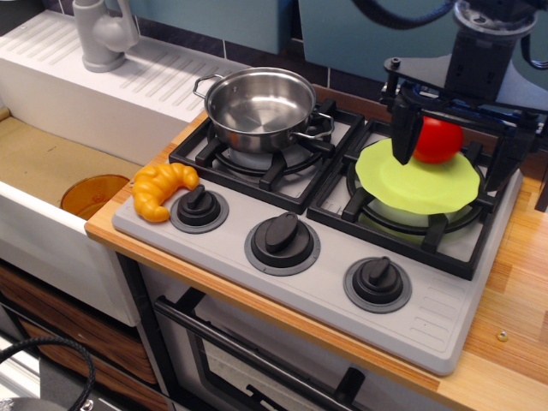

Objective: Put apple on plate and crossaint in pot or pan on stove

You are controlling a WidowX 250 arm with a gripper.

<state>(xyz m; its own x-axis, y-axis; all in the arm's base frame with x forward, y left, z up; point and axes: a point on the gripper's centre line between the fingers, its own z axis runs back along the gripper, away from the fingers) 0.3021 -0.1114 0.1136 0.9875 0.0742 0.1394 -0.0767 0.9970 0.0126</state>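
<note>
Apple (pixel 438 139) sits on my plate (pixel 419 184) at upper right, fingers (pixel 406 137) spread wide; croissant (pixel 161 188) next.

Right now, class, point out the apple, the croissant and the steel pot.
apple (pixel 438 139): main camera view, on its red front face.
croissant (pixel 161 187): main camera view, on its ridged middle.
steel pot (pixel 257 107): main camera view, on its bare inner floor.

A toy kitchen – not a real one.
The grey stove (pixel 342 248) with knobs, a white sink (pixel 51 171) with faucet (pixel 103 34), an oven door (pixel 257 360) below – all play-sized plastic.
</note>
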